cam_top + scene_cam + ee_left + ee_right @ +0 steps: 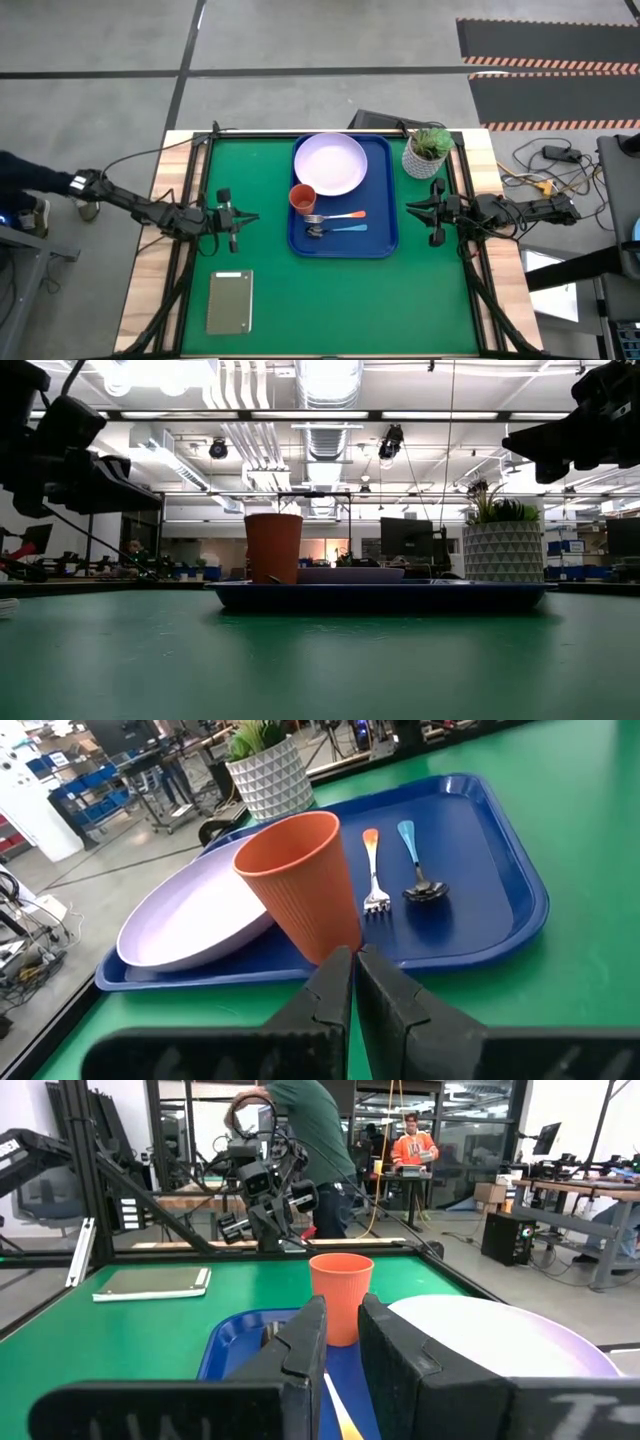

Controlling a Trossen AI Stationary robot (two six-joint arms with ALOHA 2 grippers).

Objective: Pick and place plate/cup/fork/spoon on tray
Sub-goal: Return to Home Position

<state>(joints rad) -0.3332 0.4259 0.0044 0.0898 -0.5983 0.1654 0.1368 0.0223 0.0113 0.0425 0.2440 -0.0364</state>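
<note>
The dark blue tray [382,240] lies mid-table. On it rest the lavender plate [330,163] at the far end, the red-orange cup [302,198] standing upright near its left rim, the orange-handled fork [337,216] and, nearer, the blue-handled spoon [337,230], both lying flat. My left gripper [254,217] hovers left of the tray, shut on nothing, pointing at the cup [300,885]. My right gripper [409,208] hovers right of the tray, its fingers [310,1330] a narrow gap apart with nothing between them.
A white pot with a green plant [428,152] stands by the tray's far right corner. A grey slab [229,301] lies at the near left. Bare green mat surrounds the tray. People stand in the room beyond the table's left side [320,1140].
</note>
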